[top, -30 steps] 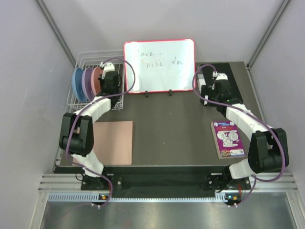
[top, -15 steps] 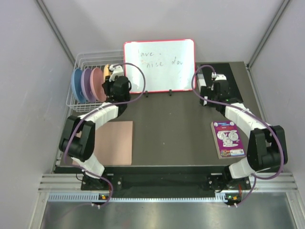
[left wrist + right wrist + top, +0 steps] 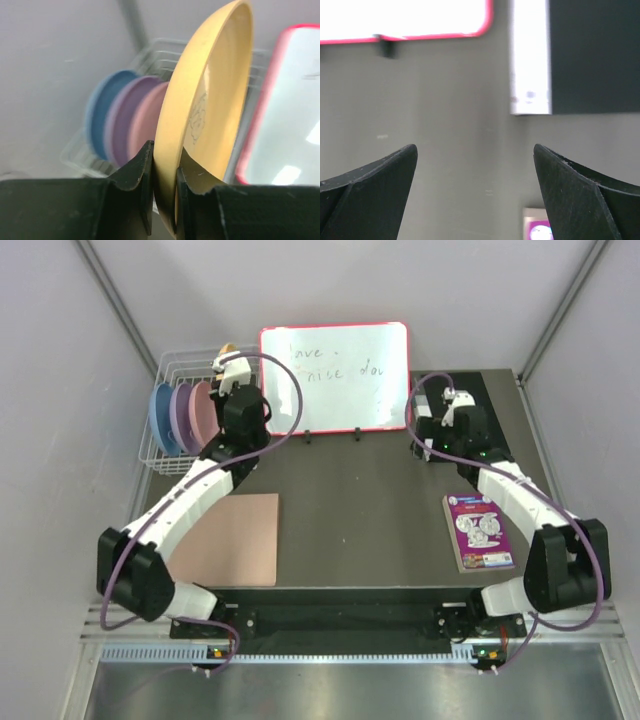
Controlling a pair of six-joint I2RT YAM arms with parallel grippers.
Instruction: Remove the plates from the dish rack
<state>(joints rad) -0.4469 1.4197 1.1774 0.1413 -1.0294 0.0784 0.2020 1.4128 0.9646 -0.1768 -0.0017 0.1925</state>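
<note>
Since the earlier frames, the left arm (image 3: 190, 502) is reaching out longer, with its elbow dropping toward the near left corner. The orange-yellow plate (image 3: 210, 110) is being held farther back, by the far right corner of the dish rack (image 3: 178, 368). The right arm (image 3: 510, 490) is keeping almost the same pose.

The desk (image 3: 360, 500) is carrying all items but the orange-yellow plate. The red-framed whiteboard (image 3: 335, 375) is standing upright at the far middle. The dish rack is standing at the far left corner, just beside the whiteboard. A tan mat (image 3: 235, 540) is lying flat at the near left. A book (image 3: 480, 530) is lying at the near right.

Three plates are standing on edge in the rack, side by side: the blue plate (image 3: 160, 418) leftmost, then the purple plate (image 3: 183, 412), then the pink plate (image 3: 203, 410).

The left fingers (image 3: 144, 172) are clamping the lower rim of the orange-yellow plate, one finger on each face, and the plate is being held on edge. It is clear of the tines.

The right fingers (image 3: 375, 190) are spread wide and gripping nothing. They are hovering over bare desk below the whiteboard's lower right corner.
</note>
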